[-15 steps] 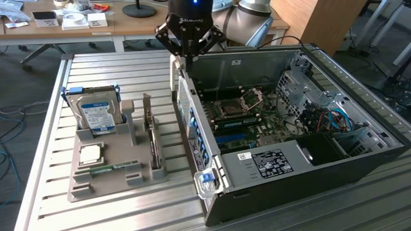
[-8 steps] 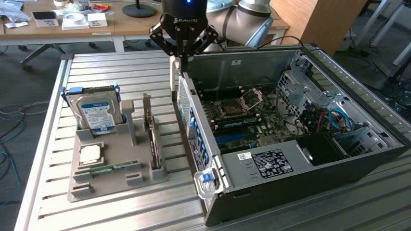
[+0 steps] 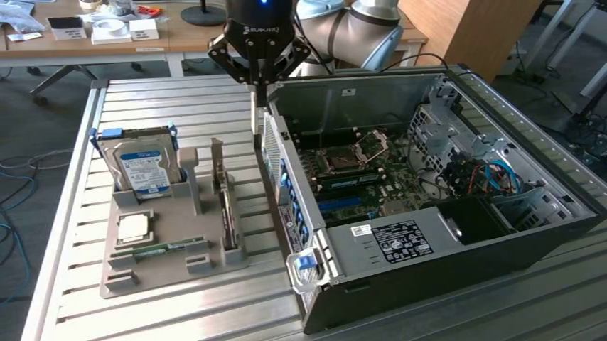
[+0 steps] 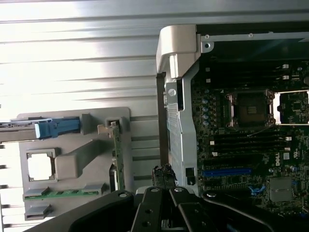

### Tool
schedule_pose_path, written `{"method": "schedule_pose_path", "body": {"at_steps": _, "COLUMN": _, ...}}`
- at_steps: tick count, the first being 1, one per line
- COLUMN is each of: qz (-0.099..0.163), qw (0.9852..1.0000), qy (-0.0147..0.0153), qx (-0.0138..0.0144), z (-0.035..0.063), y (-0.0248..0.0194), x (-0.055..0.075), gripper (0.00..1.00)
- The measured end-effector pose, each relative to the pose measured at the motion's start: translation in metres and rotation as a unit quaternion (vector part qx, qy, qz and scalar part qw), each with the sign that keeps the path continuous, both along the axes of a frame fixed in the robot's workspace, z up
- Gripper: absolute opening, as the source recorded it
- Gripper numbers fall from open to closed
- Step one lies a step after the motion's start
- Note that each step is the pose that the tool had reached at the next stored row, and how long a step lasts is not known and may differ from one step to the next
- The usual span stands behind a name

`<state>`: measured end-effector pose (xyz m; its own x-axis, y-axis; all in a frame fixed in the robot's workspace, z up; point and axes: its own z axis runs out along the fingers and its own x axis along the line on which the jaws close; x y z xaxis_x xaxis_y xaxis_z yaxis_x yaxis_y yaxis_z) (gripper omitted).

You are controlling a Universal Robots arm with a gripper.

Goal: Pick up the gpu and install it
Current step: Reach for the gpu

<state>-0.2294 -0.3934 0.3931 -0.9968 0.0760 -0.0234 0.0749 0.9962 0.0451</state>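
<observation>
The gpu (image 3: 227,209) stands on its edge in a slot of the grey holder tray (image 3: 152,273), its silver bracket end pointing to the far side of the table. In the wrist view the gpu (image 4: 116,150) shows edge-on as a thin strip. My gripper (image 3: 257,106) hangs above the slatted table, beyond the gpu's bracket end and beside the far corner of the open computer case (image 3: 531,234). Its fingers are shut together with nothing between them. From the wrist, the gripper (image 4: 164,179) sits over the case's side wall.
The tray also holds a hard drive (image 3: 144,169) with a blue-white label, a processor chip (image 3: 133,226) and a green memory stick (image 3: 169,248). Inside the case lies the motherboard with blue slots (image 3: 346,206). A desk with small boxes (image 3: 114,32) stands behind.
</observation>
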Motion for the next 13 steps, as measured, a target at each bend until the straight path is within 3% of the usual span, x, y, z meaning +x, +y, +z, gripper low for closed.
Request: {"method": "schedule_pose_path", "body": {"at_steps": 13, "qz": 0.0, "qw": 1.0, "qy": -0.0001, "qx": 0.0, "z": 0.0, "y": 0.0033, "x": -0.027, "gripper": 0.11}}
